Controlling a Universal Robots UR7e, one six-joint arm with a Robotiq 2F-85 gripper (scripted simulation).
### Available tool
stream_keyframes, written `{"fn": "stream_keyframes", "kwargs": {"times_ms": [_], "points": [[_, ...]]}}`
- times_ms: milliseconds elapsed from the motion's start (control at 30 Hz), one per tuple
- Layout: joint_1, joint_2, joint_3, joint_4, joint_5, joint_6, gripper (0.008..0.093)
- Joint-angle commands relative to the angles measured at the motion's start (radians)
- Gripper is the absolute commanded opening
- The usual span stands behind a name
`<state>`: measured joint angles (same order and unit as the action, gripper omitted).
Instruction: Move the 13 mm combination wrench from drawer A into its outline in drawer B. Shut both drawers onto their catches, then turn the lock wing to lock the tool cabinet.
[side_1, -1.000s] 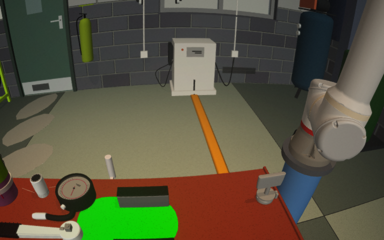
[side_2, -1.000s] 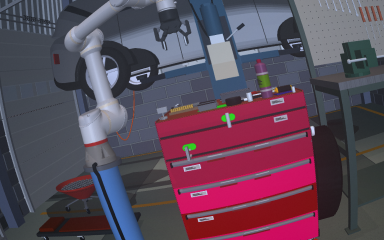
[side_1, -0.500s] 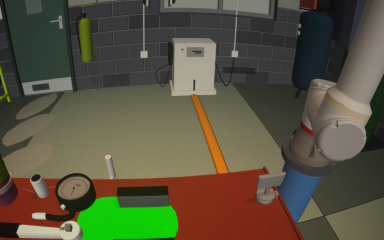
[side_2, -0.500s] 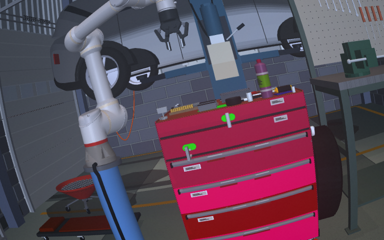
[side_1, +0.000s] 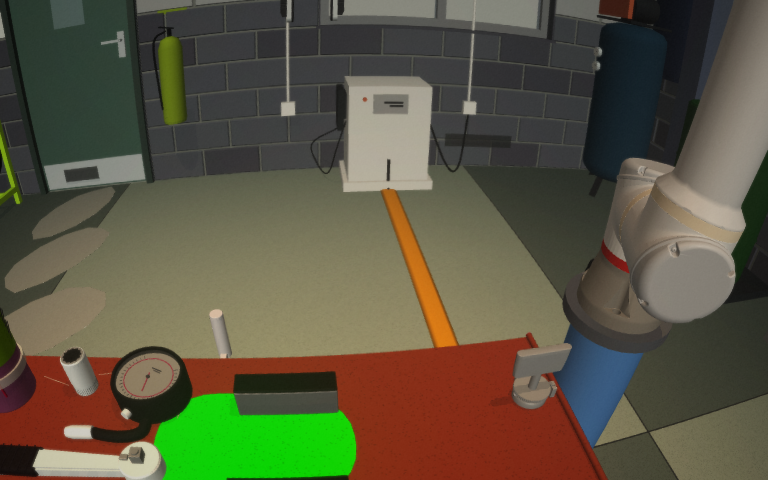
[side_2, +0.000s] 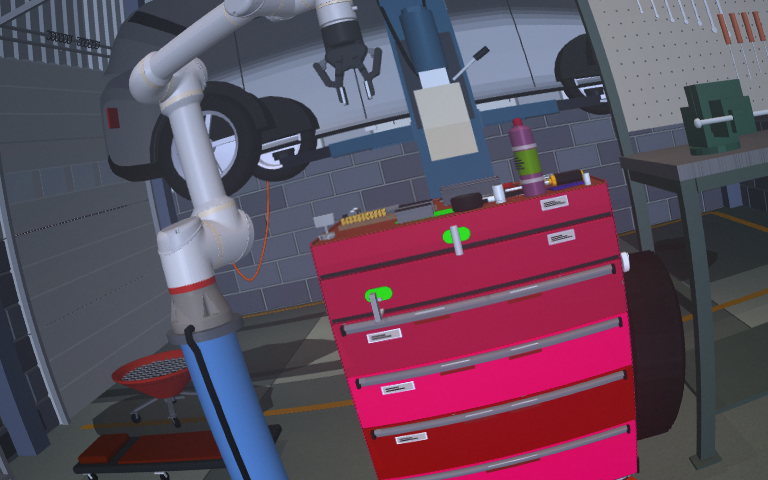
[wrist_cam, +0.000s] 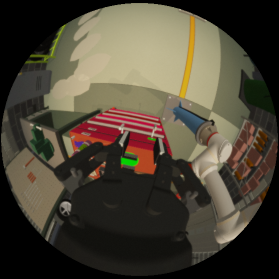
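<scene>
The 13 mm combination wrench is hidden from every view. The red tool cabinet stands with all its drawers shut. Two grey drawer handles stick out of its upper front, each under a green mark: one near the top edge and one lower left. The grey lock wing stands on the cabinet top's corner nearest the arm's base. My gripper hangs high above the cabinet's top, pointing down. It is half open and empty.
A dark box sits on a green patch on the cabinet top. A dial gauge, a socket, a ratchet and a purple bottle lie there too. The arm's blue pedestal stands left of the cabinet.
</scene>
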<state>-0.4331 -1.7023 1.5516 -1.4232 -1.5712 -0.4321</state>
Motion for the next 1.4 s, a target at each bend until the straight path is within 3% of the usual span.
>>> {"fn": "stream_keyframes", "kwargs": {"times_ms": [0, 133, 300, 533, 867, 1200, 1367], "points": [[0.014, 0.007, 0.011, -0.015, 0.001, 0.012, 0.048], [0.085, 0.05, 0.06, -0.105, 0.001, 0.083, 0.048], [0.194, 0.146, 0.113, -0.254, 0.001, 0.191, 0.048], [0.293, 0.273, 0.128, -0.4, 0.0, 0.292, 0.048], [0.308, 0.301, 0.141, -0.442, 0.0, 0.308, 0.048], [0.309, 0.382, 0.276, -0.655, 0.0, 0.309, 0.048], [0.31, 0.41, 0.305, -0.715, 0.0, 0.309, 0.048]]}}
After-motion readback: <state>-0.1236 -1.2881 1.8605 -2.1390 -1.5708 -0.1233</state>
